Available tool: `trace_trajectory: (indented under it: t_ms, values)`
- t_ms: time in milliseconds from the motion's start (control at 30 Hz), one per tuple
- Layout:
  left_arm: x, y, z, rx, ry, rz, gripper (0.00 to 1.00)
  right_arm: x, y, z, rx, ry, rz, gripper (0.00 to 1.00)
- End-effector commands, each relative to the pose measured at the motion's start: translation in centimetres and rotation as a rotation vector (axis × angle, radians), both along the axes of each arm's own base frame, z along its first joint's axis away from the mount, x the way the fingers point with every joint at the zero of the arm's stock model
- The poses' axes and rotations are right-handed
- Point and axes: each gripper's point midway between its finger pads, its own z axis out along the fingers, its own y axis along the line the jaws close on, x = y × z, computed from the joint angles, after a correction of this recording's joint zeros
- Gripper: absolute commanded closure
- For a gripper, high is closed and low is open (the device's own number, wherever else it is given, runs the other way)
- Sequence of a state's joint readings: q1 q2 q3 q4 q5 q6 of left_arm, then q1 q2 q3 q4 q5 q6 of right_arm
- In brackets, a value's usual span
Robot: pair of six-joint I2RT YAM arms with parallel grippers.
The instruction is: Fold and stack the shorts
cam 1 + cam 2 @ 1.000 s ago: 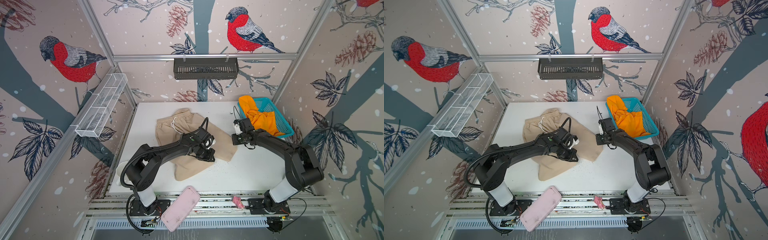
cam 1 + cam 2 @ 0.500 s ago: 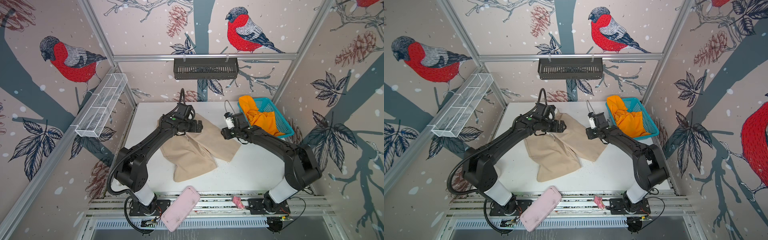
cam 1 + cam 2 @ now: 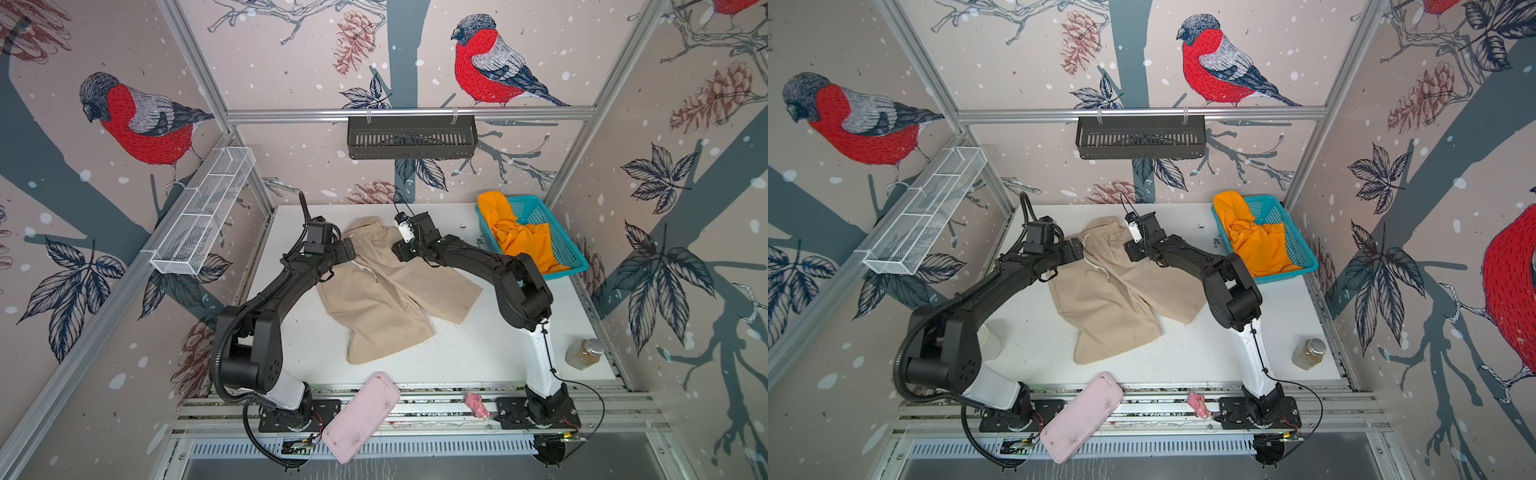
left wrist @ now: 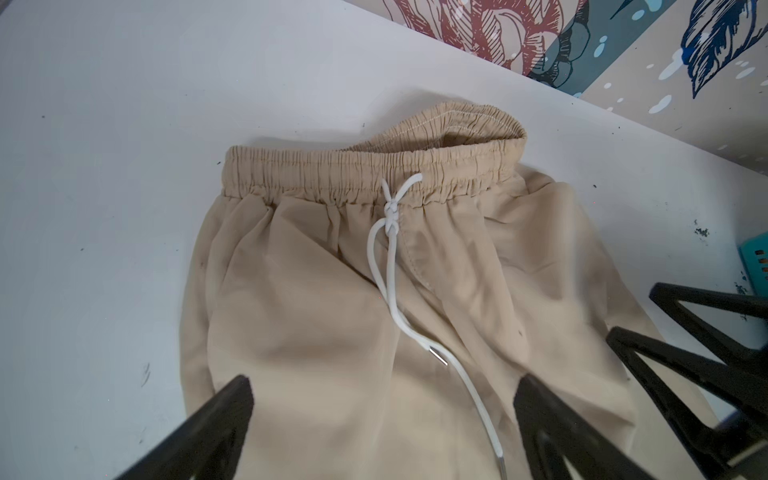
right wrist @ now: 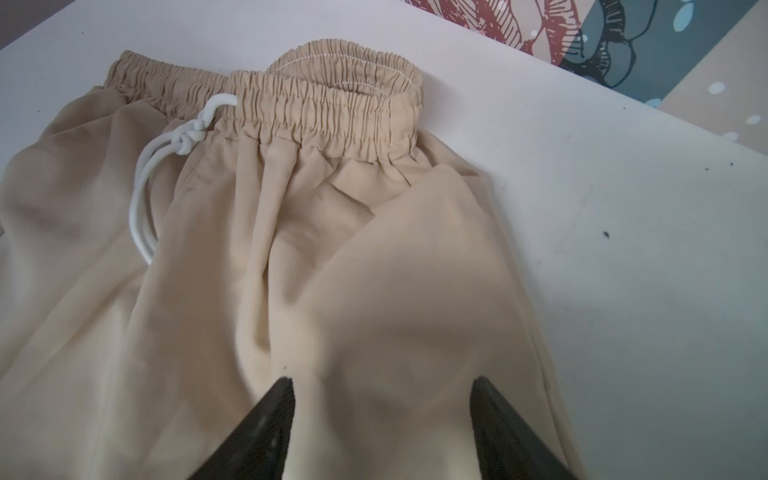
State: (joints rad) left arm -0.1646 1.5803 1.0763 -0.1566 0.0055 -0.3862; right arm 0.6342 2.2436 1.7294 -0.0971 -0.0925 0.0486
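The beige shorts (image 3: 386,299) (image 3: 1113,299) lie spread on the white table, waistband (image 4: 374,170) (image 5: 311,104) toward the back wall, with the white drawstring (image 4: 392,266) loose on top. At the waistband's left end my left gripper (image 3: 347,251) (image 3: 1075,249) (image 4: 382,382) is open over the cloth, nothing between its fingers. My right gripper (image 3: 401,251) (image 3: 1133,251) (image 5: 382,382) is open at the waistband's right end, just above a fabric bulge. The orange shorts (image 3: 523,241) (image 3: 1258,245) sit bunched in the teal basket (image 3: 540,212) (image 3: 1275,212) at the back right.
A glass jar (image 3: 584,353) stands near the front right edge. A pink case (image 3: 361,415) and a small pink item (image 3: 476,405) lie on the front rail. A black rack (image 3: 411,137) hangs on the back wall and a white wire shelf (image 3: 203,220) on the left wall.
Both grippers have opened. The left one moved from the middle of the beige shorts back to the waistband; the right one shifted left and back. The cloth lies released on the table.
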Motion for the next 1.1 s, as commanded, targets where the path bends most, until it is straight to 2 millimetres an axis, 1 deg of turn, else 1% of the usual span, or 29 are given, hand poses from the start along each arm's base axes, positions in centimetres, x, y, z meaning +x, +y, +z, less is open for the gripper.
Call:
trace_trajectory:
  t_ms: [0,33,67,100,167,267,333,400,433,533,633,733,767,833,867,933,1067]
  values:
    - [2.7,-3.2,1.3,-0.036,-0.117,-0.204,0.02,1.1,0.8,-0.5,0.001,0.009,-0.005,0.32]
    - [3.2,-4.3,1.0,-0.057,-0.107,-0.258,0.02,1.0,0.5,-0.7,0.001,0.018,-0.016,0.32]
    - [3.6,-4.8,0.7,-0.064,-0.094,-0.288,0.02,0.9,0.1,-0.5,0.011,0.024,-0.022,0.32]
    - [4.4,-5.1,0.4,-0.061,-0.091,-0.301,0.02,0.7,-0.4,0.3,0.029,0.024,-0.027,0.32]
    - [5.7,-5.5,0.1,-0.046,-0.099,-0.333,0.02,-0.2,-2.1,1.9,0.063,0.028,-0.047,0.32]
    - [7.9,-6.2,-0.2,-0.007,-0.097,-0.389,0.02,-2.8,-6.0,3.6,0.134,0.064,-0.076,0.32]
    - [9.0,-6.9,-0.5,0.014,-0.089,-0.441,0.02,-5.1,-8.8,3.9,0.191,0.113,-0.098,0.31]
    - [9.6,-7.7,-1.0,0.034,-0.081,-0.498,0.02,-7.6,-10.8,3.7,0.221,0.141,-0.116,0.30]
    - [9.7,-8.3,-1.5,0.042,-0.067,-0.535,0.02,-8.9,-11.5,3.6,0.227,0.146,-0.120,0.30]
    - [9.3,-9.8,-3.3,0.053,-0.026,-0.634,0.03,-12.7,-13.0,2.4,0.204,0.178,-0.116,0.30]
    - [8.1,-11.4,-5.3,0.047,0.034,-0.736,0.03,-15.2,-14.2,1.7,0.206,0.207,-0.130,0.30]
    - [7.0,-13.1,-6.7,0.055,0.047,-0.815,0.03,-17.1,-15.1,1.1,0.212,0.233,-0.147,0.31]
    - [7.1,-13.3,-7.1,0.064,0.047,-0.820,0.03,-17.5,-15.3,0.9,0.211,0.239,-0.150,0.31]
    - [8.1,-13.1,-8.2,0.076,0.063,-0.779,0.03,-18.5,-15.8,0.3,0.195,0.257,-0.159,0.31]
    - [8.8,-12.6,-8.6,0.085,0.071,-0.741,0.03,-18.8,-16.0,0.0,0.188,0.266,-0.163,0.31]
    - [10.4,-11.4,-9.6,0.079,0.093,-0.670,0.03,-19.6,-16.2,-0.4,0.174,0.281,-0.164,0.30]
    - [13.1,-8.8,-10.3,0.065,0.116,-0.561,0.03,-20.6,-16.8,-1.1,0.136,0.296,-0.179,0.29]
